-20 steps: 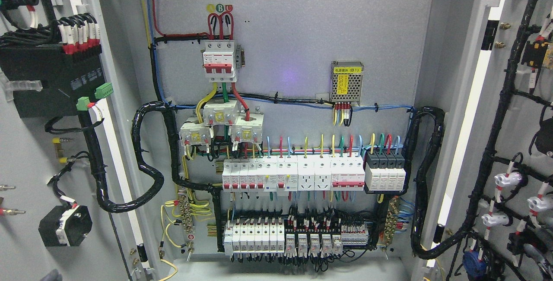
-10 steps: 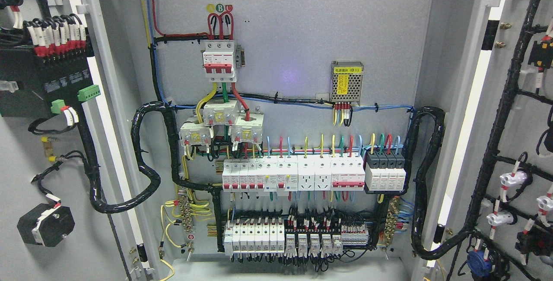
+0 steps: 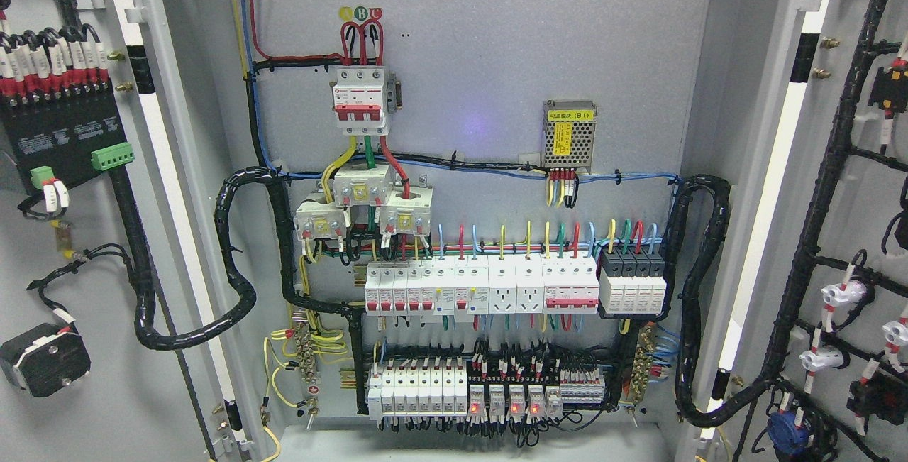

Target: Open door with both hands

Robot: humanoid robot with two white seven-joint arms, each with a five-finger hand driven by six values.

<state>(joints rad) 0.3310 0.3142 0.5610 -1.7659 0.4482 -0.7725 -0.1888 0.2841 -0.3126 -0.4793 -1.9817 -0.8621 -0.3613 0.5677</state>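
Note:
An electrical cabinet stands open with both doors swung outward. The left door (image 3: pixel 85 249) shows its inner face with a black module (image 3: pixel 64 135), green connectors and a black wire harness. The right door (image 3: pixel 862 221) shows its inner face with black cabling and white lamp backs. Between them the grey back panel (image 3: pixel 468 57) carries a red-and-white main breaker (image 3: pixel 362 100), rows of breakers (image 3: pixel 482 288) and relays with red lights lit (image 3: pixel 511 402). Neither of my hands shows in this view.
A thick black cable loom (image 3: pixel 237 256) loops from the left door into the cabinet; another (image 3: pixel 699 292) runs to the right door. A small metal-mesh power supply (image 3: pixel 569 135) sits at the upper right of the panel. The cabinet floor (image 3: pixel 468 444) lies along the bottom.
The left door has swung further outward, its module and fittings sliding left. The right door moved slightly outward, then held. A grey shape at the bottom left corner is gone. Red relay lights now glow.

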